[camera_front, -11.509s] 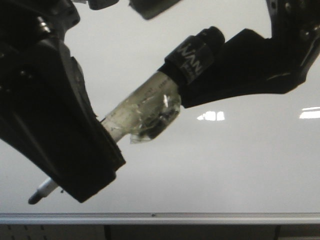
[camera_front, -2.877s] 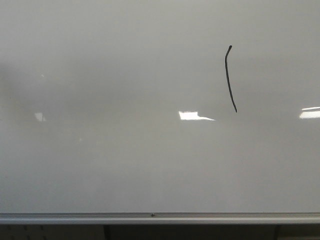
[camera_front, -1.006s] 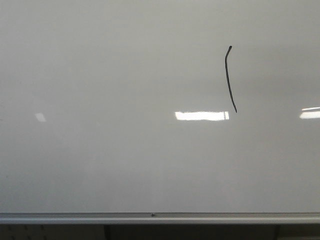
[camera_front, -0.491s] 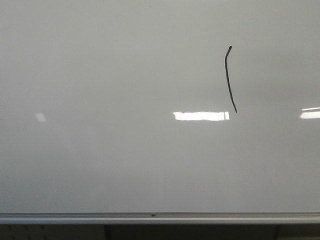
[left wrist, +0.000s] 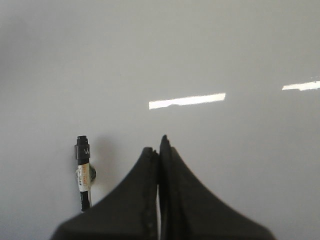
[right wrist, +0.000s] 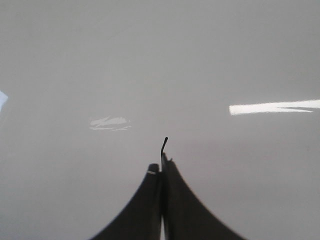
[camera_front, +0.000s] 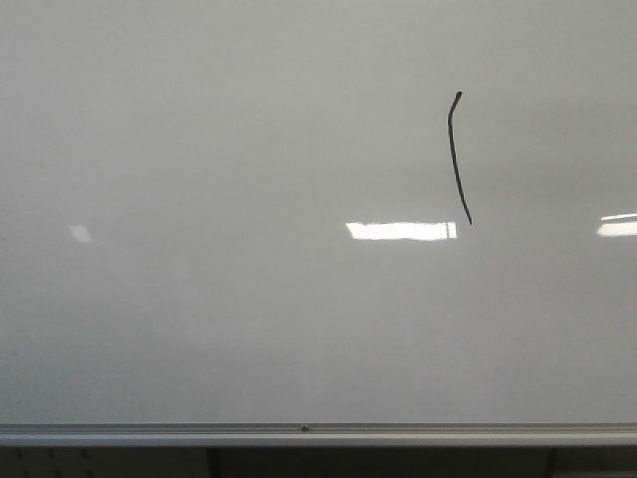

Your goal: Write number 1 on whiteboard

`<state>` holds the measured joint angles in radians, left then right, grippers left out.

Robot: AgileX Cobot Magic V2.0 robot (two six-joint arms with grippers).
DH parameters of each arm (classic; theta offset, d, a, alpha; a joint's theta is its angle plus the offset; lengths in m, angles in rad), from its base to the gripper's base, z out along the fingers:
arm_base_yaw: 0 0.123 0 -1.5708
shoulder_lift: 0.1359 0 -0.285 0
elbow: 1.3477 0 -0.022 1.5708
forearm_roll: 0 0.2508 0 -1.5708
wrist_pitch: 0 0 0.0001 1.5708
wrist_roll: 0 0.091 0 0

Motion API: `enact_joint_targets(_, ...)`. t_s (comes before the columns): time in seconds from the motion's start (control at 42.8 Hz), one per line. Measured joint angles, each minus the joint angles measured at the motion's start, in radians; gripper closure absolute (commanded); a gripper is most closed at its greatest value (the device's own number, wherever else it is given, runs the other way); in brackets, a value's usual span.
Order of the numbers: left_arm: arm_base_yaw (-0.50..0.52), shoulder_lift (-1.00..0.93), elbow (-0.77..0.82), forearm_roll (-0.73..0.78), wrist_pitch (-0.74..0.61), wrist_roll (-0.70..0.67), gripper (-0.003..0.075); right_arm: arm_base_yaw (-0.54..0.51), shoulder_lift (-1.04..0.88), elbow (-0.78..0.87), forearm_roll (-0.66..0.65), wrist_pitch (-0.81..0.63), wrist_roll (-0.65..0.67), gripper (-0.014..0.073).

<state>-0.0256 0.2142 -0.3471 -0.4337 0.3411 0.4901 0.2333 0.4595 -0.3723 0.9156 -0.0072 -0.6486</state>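
Front view: glossy pale whiteboard (camera_front: 249,329) across nearly the whole frame, silver rail along its lower edge. Number 1 (camera_front: 457,157) drawn as a thin black near-vertical stroke, slightly curved, small bend at the top, in the upper right part of the board. Bright rectangular reflections just beside the stroke's lower end and at the right edge. Neither gripper in this view.

Left wrist view: left gripper (left wrist: 159,145) with black fingers pressed together, only a hairline slit between them, nothing held. Black marker (left wrist: 83,175) lying on the whiteboard (left wrist: 150,50) just beside the gripper, at its side, apart from the fingertips; dark cap end pointing away from the camera, pale labelled barrel partly hidden behind the gripper's body. Long bright reflection on the board ahead of the fingertips.

Right wrist view: right gripper (right wrist: 161,165) likewise closed tight and empty, fingers meeting along a thin seam. Bent top of the number 1 (right wrist: 165,144) showing just past the fingertips, the rest of the stroke hidden behind them. Whiteboard (right wrist: 150,60) filling the background, with smudged pale marks and one bright reflection ahead.
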Motion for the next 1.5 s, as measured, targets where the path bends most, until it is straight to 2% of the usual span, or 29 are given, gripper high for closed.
enact_joint_targets(0.585,0.0,-0.001,0.007,0.01,-0.008,-0.004,0.0741,0.0,0.0,0.0,0.0,0.0,-0.002,0.0655)
enact_joint_targets(0.678,0.0,-0.019,0.028,0.096,-0.032,-0.101,0.0741,0.0,0.0,0.0,0.0,0.0,-0.002,0.0655)
enact_joint_targets(0.819,0.0,-0.078,0.106,0.303,-0.109,-0.329,0.0741,0.0,0.0,0.0,0.0,0.0,-0.002,0.0655)
enact_joint_targets(0.959,0.0,-0.156,0.205,0.415,-0.173,-0.471,0.0741,0.0,0.0,0.0,0.0,0.0,-0.002,0.0655)
enact_joint_targets(1.17,0.0,-0.219,0.352,0.434,-0.198,-0.512,0.0741,0.0,0.0,0.0,0.0,0.0,-0.002,0.0655)
enact_joint_targets(1.497,0.0,-0.219,0.357,0.441,-0.259,-0.516,0.0741,0.0,0.0,0.0,0.0,0.0,-0.002,0.0655)
